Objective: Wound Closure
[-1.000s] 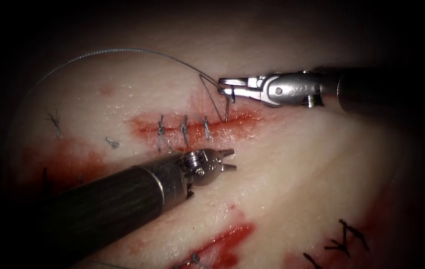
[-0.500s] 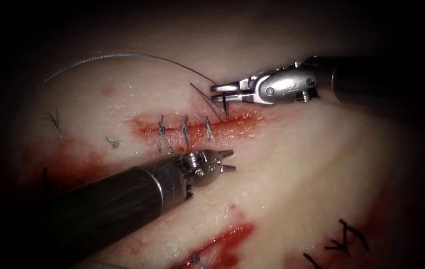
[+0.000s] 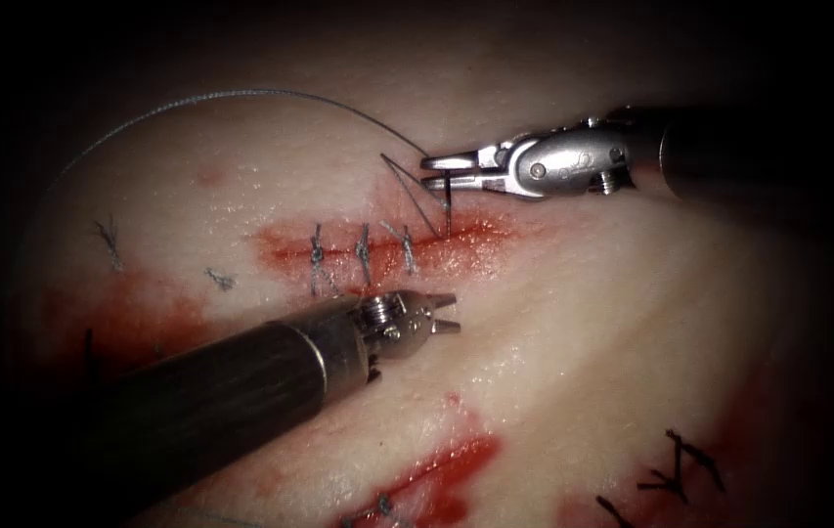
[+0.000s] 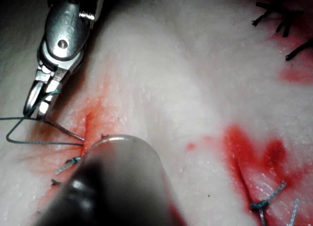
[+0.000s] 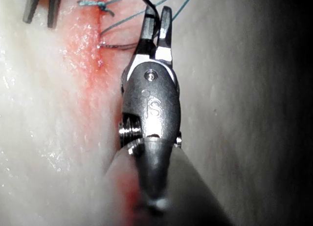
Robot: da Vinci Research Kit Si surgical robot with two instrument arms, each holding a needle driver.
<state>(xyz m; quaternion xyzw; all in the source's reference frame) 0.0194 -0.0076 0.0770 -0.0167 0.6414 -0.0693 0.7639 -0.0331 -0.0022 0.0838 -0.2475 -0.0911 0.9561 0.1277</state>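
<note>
Three stitches (image 3: 362, 252) already cross the left part of the cut (image 3: 387, 249), and we see the needle (image 3: 446, 207) standing at its right end, its lower part sunk in the tissue (image 3: 583, 323) at the upper edge of the cut. Our right tool (image 3: 436, 168) is clamped on the needle's upper end, near where the thread (image 3: 241, 95) joins it. The thread runs from there in a wide arc up and to the left, with a short kinked stretch (image 3: 402, 181) dropping back to the cut.

Our left tool (image 3: 448, 313) sits just below the cut, jaws parted and holding nothing.

What worries us is the grip so close to the needle's tail. If the needle twists in the jaws, we judge it could turn off its curve and tear the soft edge of the cut instead of following a clean path. The kinked thread beside the jaws could also catch on them or on the needle. The red fluid (image 3: 456, 464) makes the surface slick, so a slip seems possible.
</note>
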